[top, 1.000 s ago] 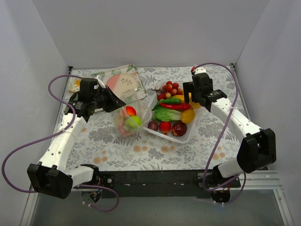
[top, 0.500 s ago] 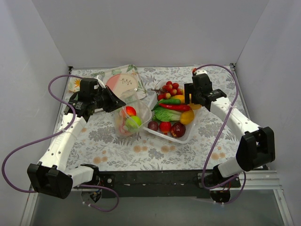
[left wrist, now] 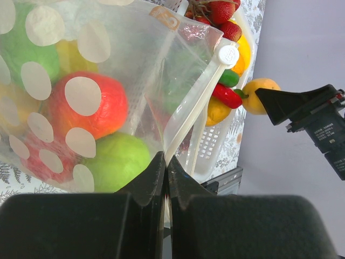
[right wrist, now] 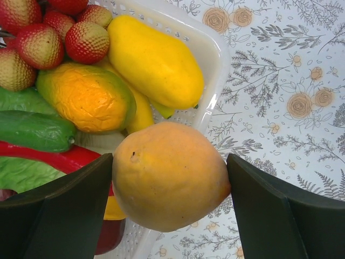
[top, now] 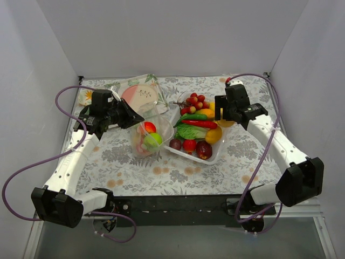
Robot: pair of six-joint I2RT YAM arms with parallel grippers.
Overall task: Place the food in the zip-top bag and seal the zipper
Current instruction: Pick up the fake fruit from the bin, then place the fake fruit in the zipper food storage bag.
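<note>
Tho illegible, orange logo (left wrist: 164,18) on zip-top bag (left wrist: 135,59).

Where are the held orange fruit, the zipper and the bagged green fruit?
orange fruit (right wrist: 170,175): right wrist view, its middle.
zipper (left wrist: 197,102): left wrist view, strip's middle.
green fruit (left wrist: 116,160): left wrist view, its front.

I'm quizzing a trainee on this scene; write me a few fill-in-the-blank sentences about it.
The round orange fruit is clamped in the tool of the ____ arm.
The left tool pinches a clear bag printed with white ____.
Inside the bag, the fruit nearest the left tool is ____.
The tray beside the bag is ____.
Missing words: right; dots; green; white.
</note>
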